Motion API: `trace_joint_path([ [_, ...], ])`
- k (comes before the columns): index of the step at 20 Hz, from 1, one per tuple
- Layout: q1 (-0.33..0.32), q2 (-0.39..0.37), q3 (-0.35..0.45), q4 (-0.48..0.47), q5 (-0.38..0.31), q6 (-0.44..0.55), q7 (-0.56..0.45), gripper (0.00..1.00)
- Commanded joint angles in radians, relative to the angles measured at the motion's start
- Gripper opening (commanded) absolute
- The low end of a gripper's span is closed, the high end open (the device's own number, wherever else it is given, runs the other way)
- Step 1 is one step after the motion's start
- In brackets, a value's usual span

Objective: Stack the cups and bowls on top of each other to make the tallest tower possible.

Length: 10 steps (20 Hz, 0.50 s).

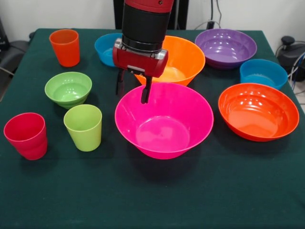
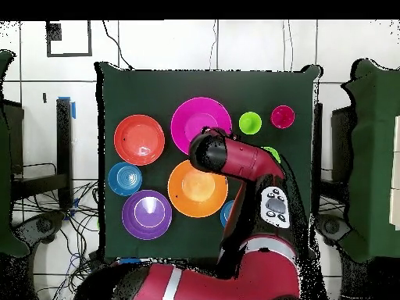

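On the green table (image 1: 157, 200), starting at the left in the front view, the red cup (image 1: 26, 135) stands near the edge, the orange cup (image 1: 65, 46) behind it. Next come the small green bowl (image 1: 68, 89) and the lime cup (image 1: 83, 127). In the middle the gripper (image 1: 133, 90) hangs with its two fingers spread, one on each side of the pink bowl's (image 1: 164, 125) left rim, holding nothing. Behind sit a blue bowl (image 1: 105, 47) and the yellow-orange bowl (image 1: 183, 59). Rightward lie the purple bowl (image 1: 226, 47), another blue bowl (image 1: 263, 73) and the red-orange bowl (image 1: 258, 111). Nothing is stacked.
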<state>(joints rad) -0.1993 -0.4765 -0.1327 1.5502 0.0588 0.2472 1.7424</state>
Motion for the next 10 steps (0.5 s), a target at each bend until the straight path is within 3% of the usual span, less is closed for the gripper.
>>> trace_joint_path([
  [1,0.008,0.059,0.057,0.053,-0.046,-0.077,0.132,1.00],
  [10,0.010,0.103,0.044,0.051,-0.042,-0.105,0.130,1.00],
])
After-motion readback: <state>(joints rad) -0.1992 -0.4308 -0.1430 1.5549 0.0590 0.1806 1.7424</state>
